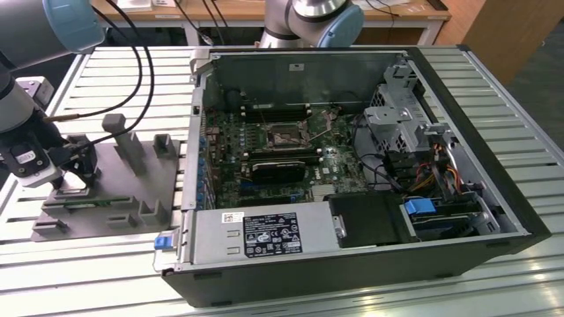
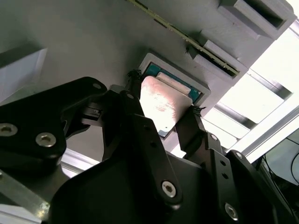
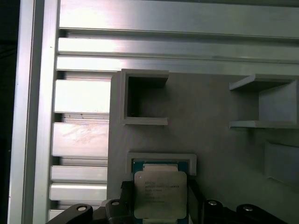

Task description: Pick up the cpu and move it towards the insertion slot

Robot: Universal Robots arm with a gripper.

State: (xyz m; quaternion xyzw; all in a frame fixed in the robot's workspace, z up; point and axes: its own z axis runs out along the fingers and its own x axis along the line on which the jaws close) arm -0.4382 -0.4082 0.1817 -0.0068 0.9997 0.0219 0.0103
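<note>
The cpu [image 3: 160, 193], a flat square chip with a silvery top and a teal rim, lies in a shallow white-framed pocket [image 3: 161, 157] of the grey fixture plate [image 1: 115, 191] at the exterior view's left. My gripper [image 2: 164, 100] is down over it. One black finger [image 2: 135, 88] presses one side of the cpu [image 2: 161, 105] and the other finger [image 2: 194, 116] presses the opposite side. In the exterior view my gripper [image 1: 75, 181] partly hides the chip. The insertion slot [image 1: 286, 135], a square socket in a shiny bracket, sits on the motherboard inside the open computer case [image 1: 458, 198], well apart from my gripper.
Grey fixture blocks [image 1: 132, 148] stand up from the plate around the pocket. Cables [image 1: 132, 79] hang from the arm over the fixture. A power supply [image 1: 264, 234] and a drive cage [image 1: 401, 122] flank the motherboard. The slatted aluminium table [image 1: 115, 72] carries everything.
</note>
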